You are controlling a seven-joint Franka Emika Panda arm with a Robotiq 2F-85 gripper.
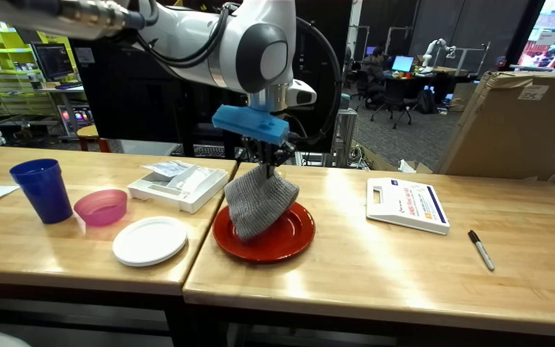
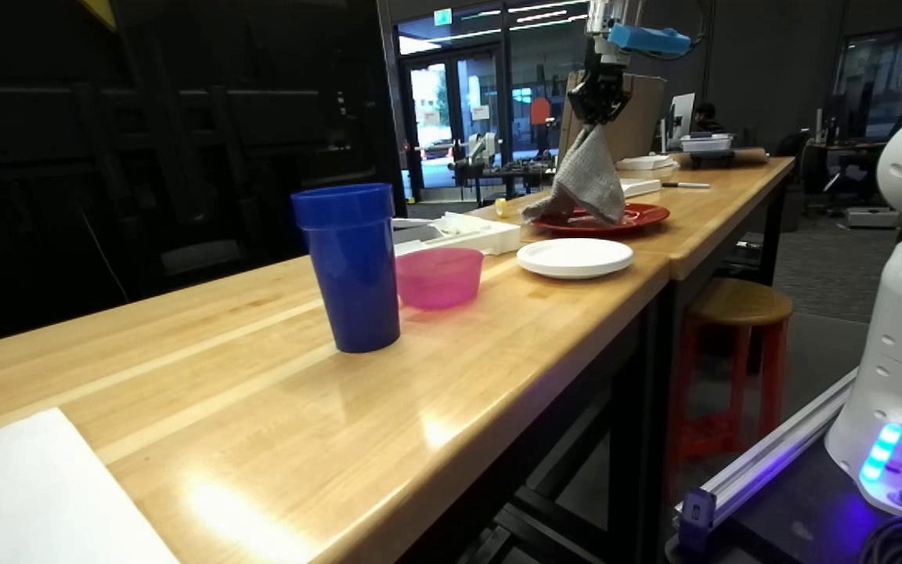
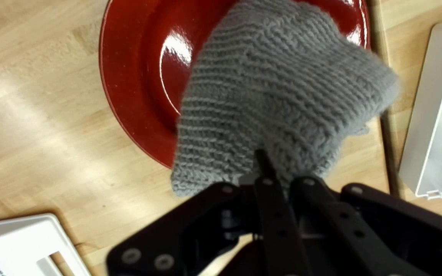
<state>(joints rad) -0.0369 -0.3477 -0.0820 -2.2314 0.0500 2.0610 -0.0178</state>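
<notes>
My gripper (image 1: 269, 169) is shut on a grey knitted cloth (image 1: 258, 205) and holds it by its upper part. The gripper also shows in an exterior view (image 2: 597, 117) and in the wrist view (image 3: 276, 168). The cloth (image 2: 590, 176) hangs down in folds from the fingers, its lower corners spread. A red plate (image 1: 301, 236) lies on the table under the cloth, and shows in both exterior views (image 2: 648, 215). I cannot tell whether the cloth's lower corners touch the plate. In the wrist view the cloth (image 3: 251, 96) covers much of the plate (image 3: 123, 76).
Beside the red plate are a stack of white plates (image 1: 150, 241), a white open tray (image 1: 200, 193), a pink bowl (image 1: 101, 207) and a blue cup (image 1: 44, 193). A white first aid case (image 1: 407, 205), a marker (image 1: 482, 250) and a large cardboard piece (image 1: 523, 130) are on its other side.
</notes>
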